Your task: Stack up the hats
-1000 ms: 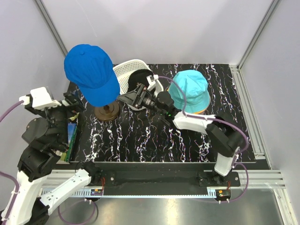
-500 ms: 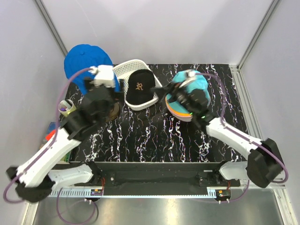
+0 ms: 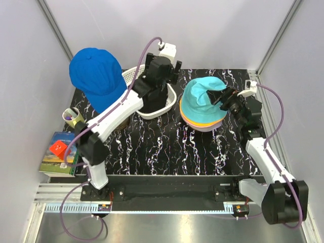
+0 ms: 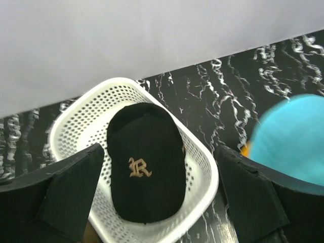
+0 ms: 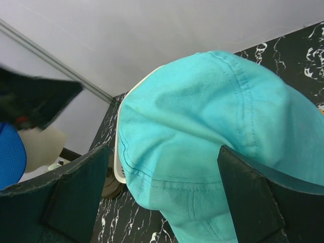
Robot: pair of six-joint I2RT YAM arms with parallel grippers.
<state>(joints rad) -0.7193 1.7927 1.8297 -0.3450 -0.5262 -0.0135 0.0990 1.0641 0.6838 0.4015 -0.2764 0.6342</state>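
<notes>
This is a robotics lab, a closed test cell rather than any lived-in room. A black marbled table (image 3: 152,147) fills it. Plain white panels (image 3: 212,30) rise behind the table and on both its sides, held in bare aluminium posts (image 3: 54,30). Along the table's near edge runs a mounting rail (image 3: 167,191) with 2 white-and-black robot arms (image 3: 114,115) bolted to it, purple cables (image 3: 148,50) looping off them.
</notes>
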